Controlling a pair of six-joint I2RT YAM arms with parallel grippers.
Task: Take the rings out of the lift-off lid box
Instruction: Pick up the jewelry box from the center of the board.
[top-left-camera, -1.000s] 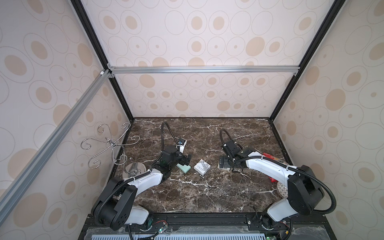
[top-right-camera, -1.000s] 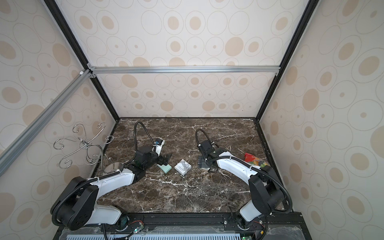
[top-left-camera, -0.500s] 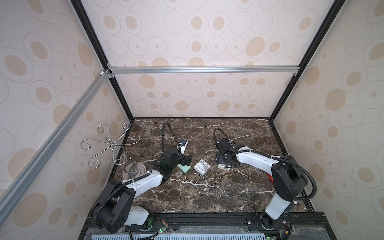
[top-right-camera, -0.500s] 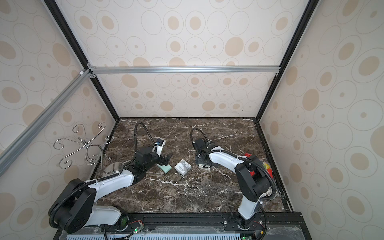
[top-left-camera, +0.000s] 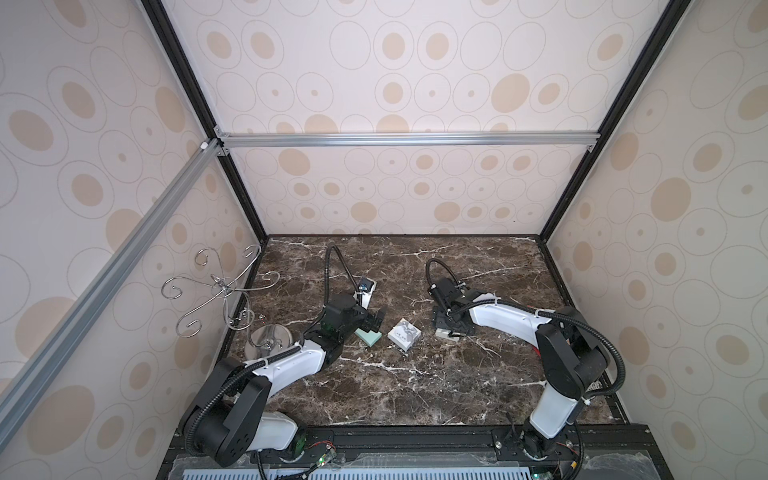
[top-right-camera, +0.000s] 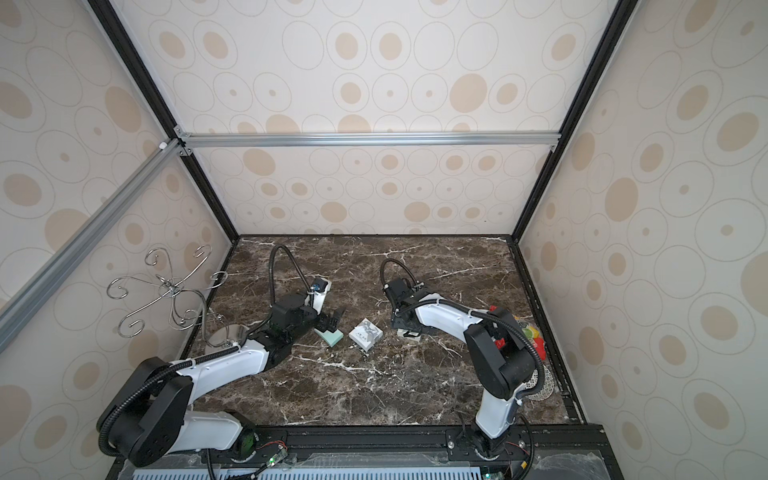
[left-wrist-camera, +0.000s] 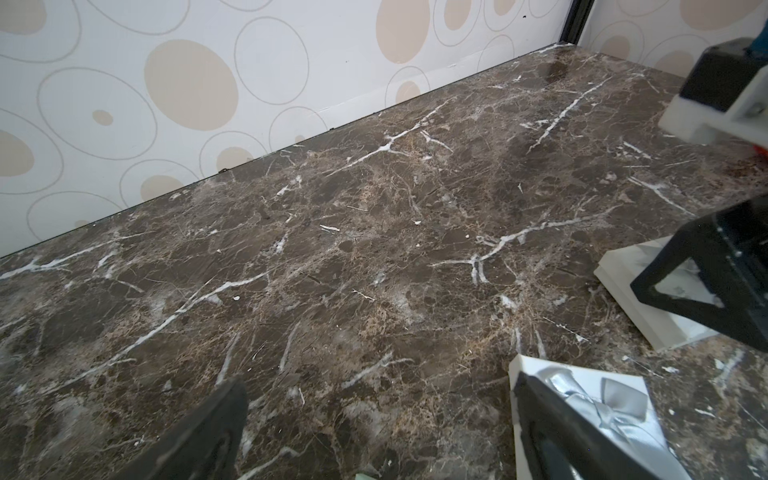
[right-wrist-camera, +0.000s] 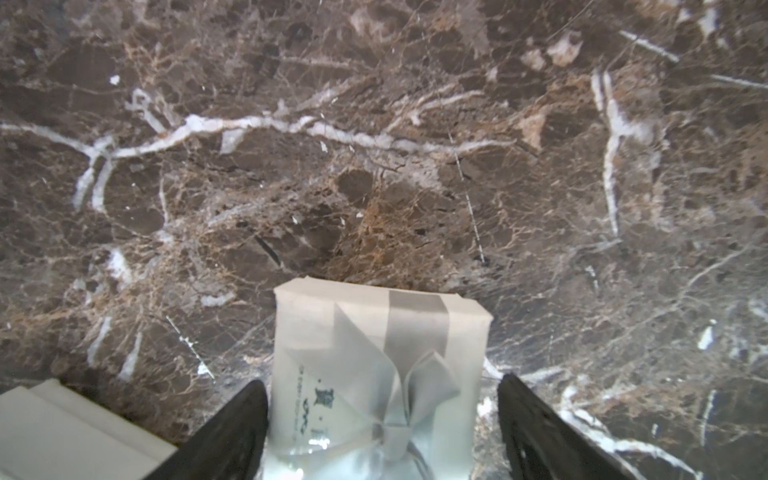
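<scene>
Right wrist view: white ribbon-print box (right-wrist-camera: 376, 332) sits lid-on on the counter (right-wrist-camera: 374, 166); rings can't be seen. Right pincer (right-wrist-camera: 381, 381) straddles it, jaws spread, a gap showing at one finger, so not clamped. Right arm (top-left-camera: 503, 320) reaches inward, wrist tipped down. Left arm (top-left-camera: 291, 365) is stretched low, left pincer (top-left-camera: 376, 321) released wide over a mint box (top-left-camera: 368, 338), beside a second white box (top-left-camera: 404, 333).
</scene>
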